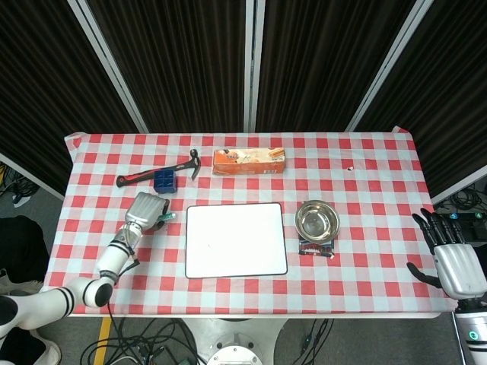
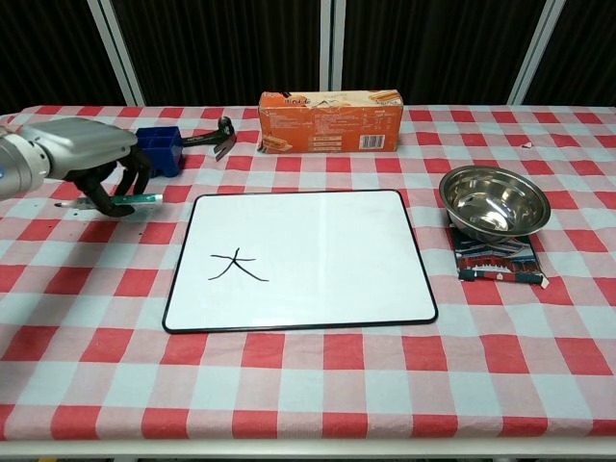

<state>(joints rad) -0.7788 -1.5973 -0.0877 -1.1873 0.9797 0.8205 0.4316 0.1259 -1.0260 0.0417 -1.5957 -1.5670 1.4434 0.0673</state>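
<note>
L hand (image 2: 91, 164) sits left of the whiteboard (image 2: 318, 260), fingers (image 2: 123, 188) curled round a green marker (image 2: 142, 198) and gripping it; the marker lies roughly level, low over the checked surface (image 2: 308, 375), tip pointing away from the board. In the head view the same L hand (image 1: 145, 210) is well clear of the whiteboard's (image 1: 237, 239) left edge, w/ bare cloth between them.

Just behind the hand: blue block (image 2: 159, 149) and hammer (image 2: 214, 138), both near the far-left part of the surface. Hammer's handle end isn't clear in the chest view; head view shows the hammer (image 1: 156, 173) whole, w/ the blue block (image 1: 164, 180) against its mid-shaft.

Board lies flat, centre, w/ a small black drawn mark (image 2: 238, 265) on its left half, about midway up. Orange box (image 2: 330, 120) stands beyond the board's far edge, a gap between. Steel bowl (image 2: 495, 200) sits right of the board, apart from it, its front rim over a dark packet (image 2: 500, 262).

R hand (image 1: 453, 255) hangs past the right edge of the surface, fingers (image 1: 431, 226) spread, holding nothing. Open cloth along the whole near edge and at far right.
</note>
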